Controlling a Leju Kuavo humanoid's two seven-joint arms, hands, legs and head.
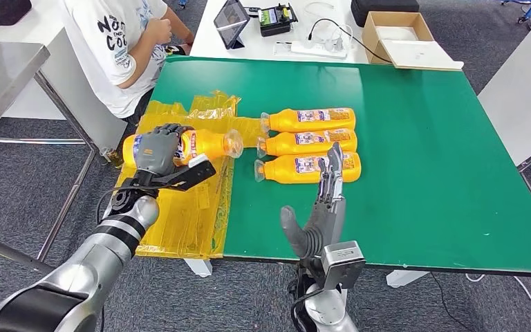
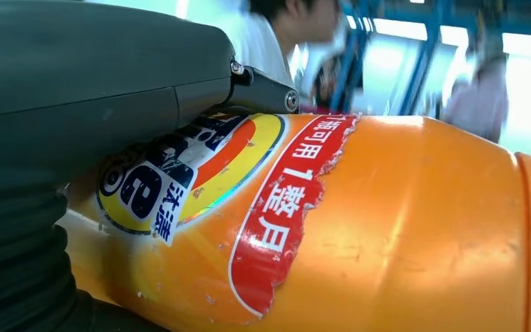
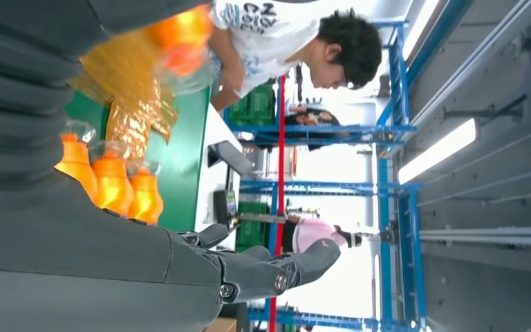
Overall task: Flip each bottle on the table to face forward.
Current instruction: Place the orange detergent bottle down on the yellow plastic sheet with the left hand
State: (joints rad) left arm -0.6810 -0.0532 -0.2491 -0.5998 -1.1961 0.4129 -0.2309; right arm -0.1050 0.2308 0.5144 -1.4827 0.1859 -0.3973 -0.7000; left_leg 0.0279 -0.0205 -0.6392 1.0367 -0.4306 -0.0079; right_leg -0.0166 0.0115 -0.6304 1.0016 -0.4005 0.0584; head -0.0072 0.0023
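While three orange plastic bottles with printed labels lie side by side on the green surface (image 1: pixel 422 173), labels up and clear caps pointing toward the robot's left, a fourth bottle is off the surface in the left hand (image 1: pixel 157 149). That makes four bottles in all: the far bottle (image 1: pixel 309 120), the middle bottle (image 1: pixel 307 142), the near bottle (image 1: pixel 304 168), and the held bottle (image 1: pixel 211 144). The left hand wraps around the held bottle's body, fingers closed over the label, and carries it lying sideways above the crumpled yellow plastic sheet (image 1: pixel 180 221) at the left edge of the surface; the left wrist view shows its red and yellow label close up, pressed under the hand.

The right hand (image 1: pixel 321 207) holds nothing; its fingers are stretched out straight and apart, fingertips pointing upward, well above the near bottle and not touching it.

By my judgement the task is mostly done: the row of three looks already turned label-forward, and the held bottle is the last one, left to be turned and laid down, probably beside the row.

A person in a white printed shirt (image 1: pixel 110 41) sits beyond the left corner.
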